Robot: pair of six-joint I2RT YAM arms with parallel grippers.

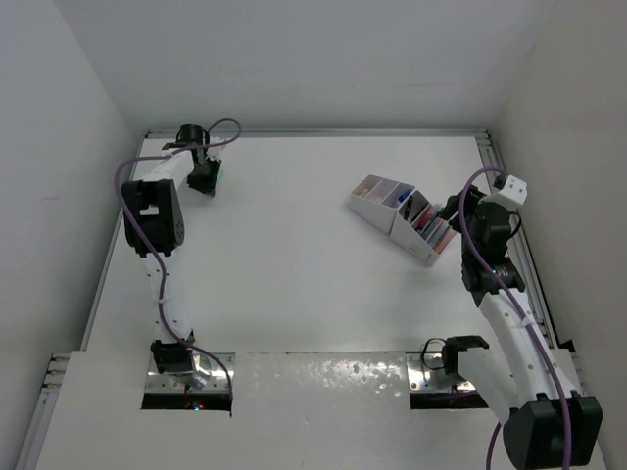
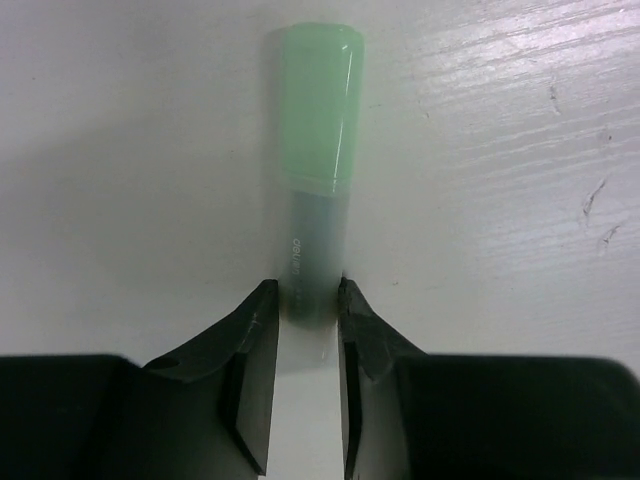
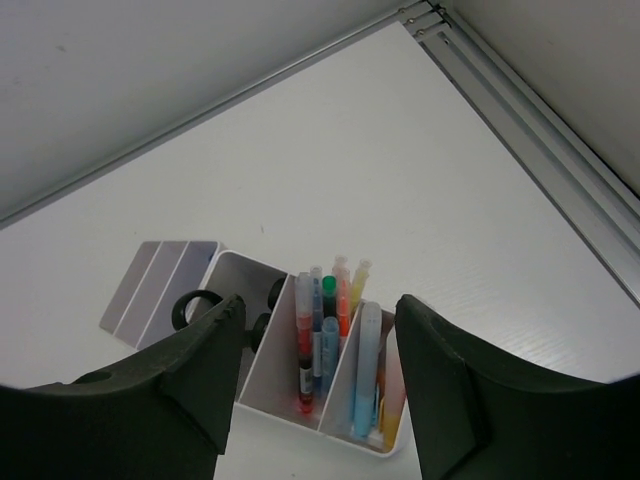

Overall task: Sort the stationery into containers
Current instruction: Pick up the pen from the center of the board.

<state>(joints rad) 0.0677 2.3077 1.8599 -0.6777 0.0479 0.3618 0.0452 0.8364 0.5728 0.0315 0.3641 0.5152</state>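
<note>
A green highlighter (image 2: 318,120) with a pale green cap lies on the white table at the far left (image 1: 218,174). My left gripper (image 2: 309,300) is down on it, both fingertips pressing the sides of its grey barrel. The white and lilac organiser (image 1: 402,217) stands at the right. In the right wrist view it (image 3: 268,372) holds black scissors (image 3: 195,305), several pens and markers (image 3: 325,330) and a blue highlighter (image 3: 365,360). My right gripper (image 3: 318,305) hangs open just above and beside the organiser, holding nothing.
A metal rail (image 1: 490,162) runs along the table's right and back edges. White walls close in at the left, back and right. The left arm (image 1: 152,211) stretches along the left edge.
</note>
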